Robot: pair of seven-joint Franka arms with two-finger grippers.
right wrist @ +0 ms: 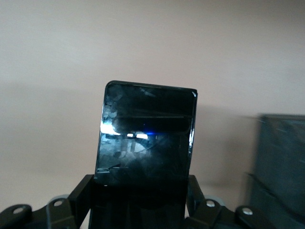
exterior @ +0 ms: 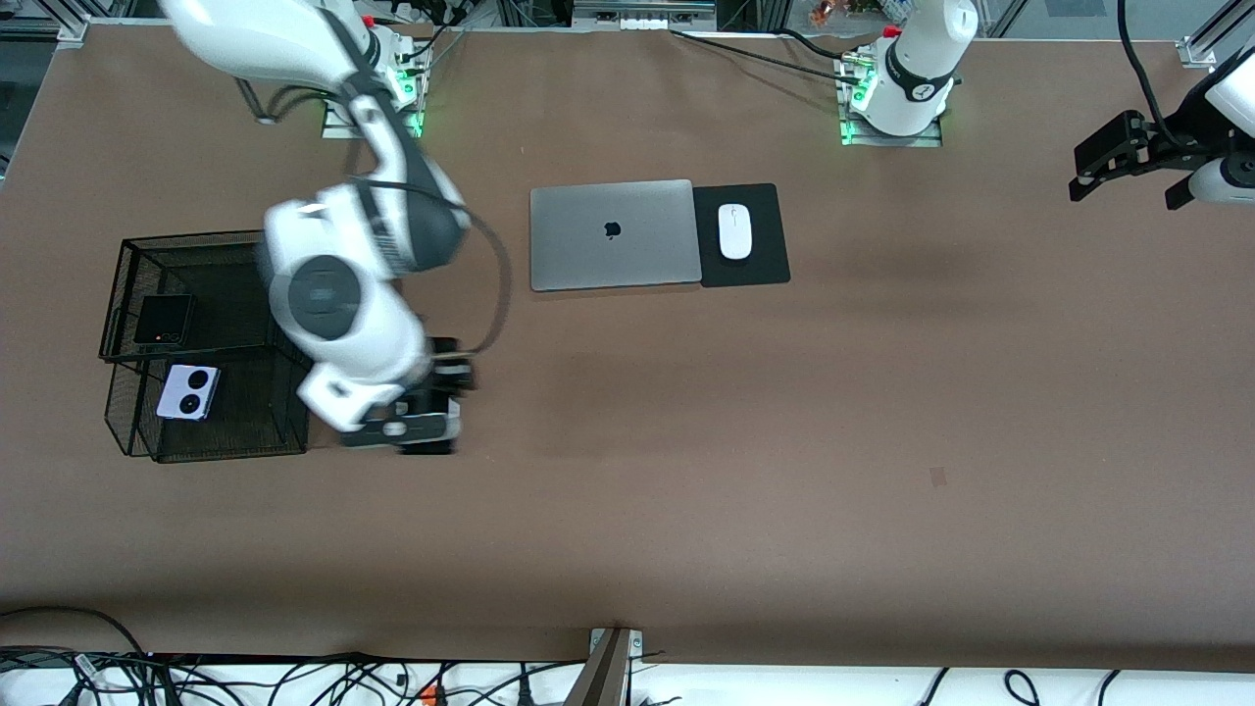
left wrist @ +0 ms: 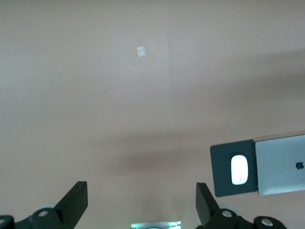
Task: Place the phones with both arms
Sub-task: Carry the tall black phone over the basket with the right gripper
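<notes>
A long black slab phone [right wrist: 145, 133] stands up between the fingers of my right gripper [right wrist: 139, 188], which is shut on it. That gripper [exterior: 424, 410] hangs over the bare table just beside a black wire basket [exterior: 191, 237], on the side toward the left arm's end. A small square black folded phone [exterior: 163, 320] lies in the basket's compartment farther from the front camera. A lilac-white phone with two black circles [exterior: 188, 392] lies in the nearer one. My left gripper [exterior: 1128, 191] waits open and empty at its own end of the table, its fingers wide apart [left wrist: 141, 191].
A closed silver laptop [exterior: 610, 235] lies mid-table near the arm bases, with a white mouse [exterior: 734, 231] on a black pad [exterior: 760, 267] beside it. The left wrist view also shows the mouse [left wrist: 239, 170] and laptop [left wrist: 281, 164]. The basket's mesh wall [right wrist: 281, 162] shows beside the held phone.
</notes>
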